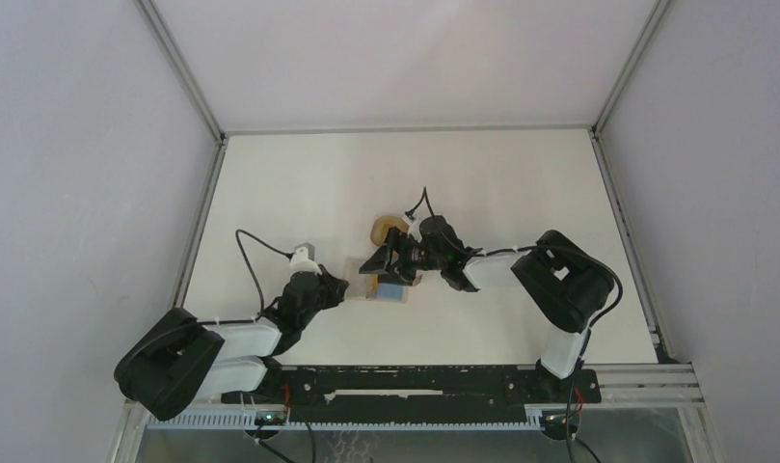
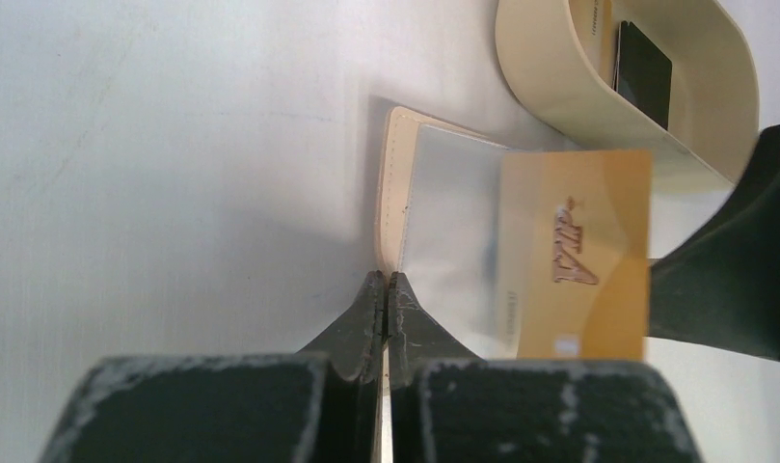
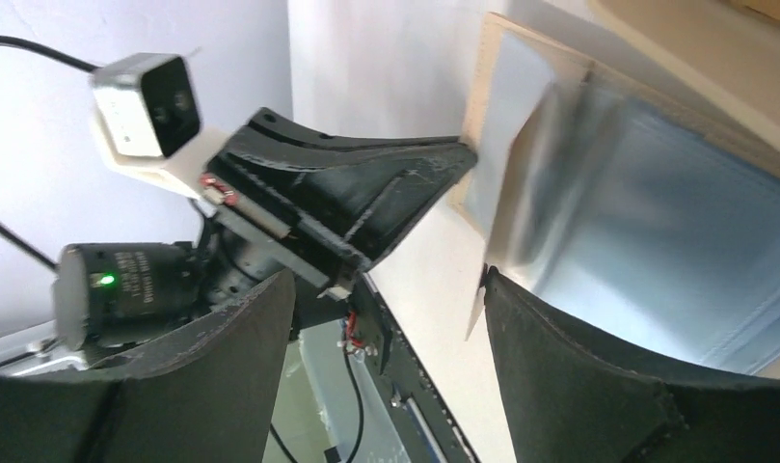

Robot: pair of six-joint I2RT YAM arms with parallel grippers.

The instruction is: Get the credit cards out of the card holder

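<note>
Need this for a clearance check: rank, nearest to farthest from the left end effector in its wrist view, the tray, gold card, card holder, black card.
1. card holder, directly ahead
2. gold card, right, poking from the holder
3. tray, upper right
4. black card, inside the tray

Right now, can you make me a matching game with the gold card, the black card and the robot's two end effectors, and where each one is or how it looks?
Things:
1. gold card
2. black card
3. left end effector
4. right end effector

Place or state:
A. inside the oval tray
B. open
C. partly out of the card holder's clear pocket
D. shut, tip at the card holder's edge

Pairs: 1-C, 2-A, 3-D, 4-B
</note>
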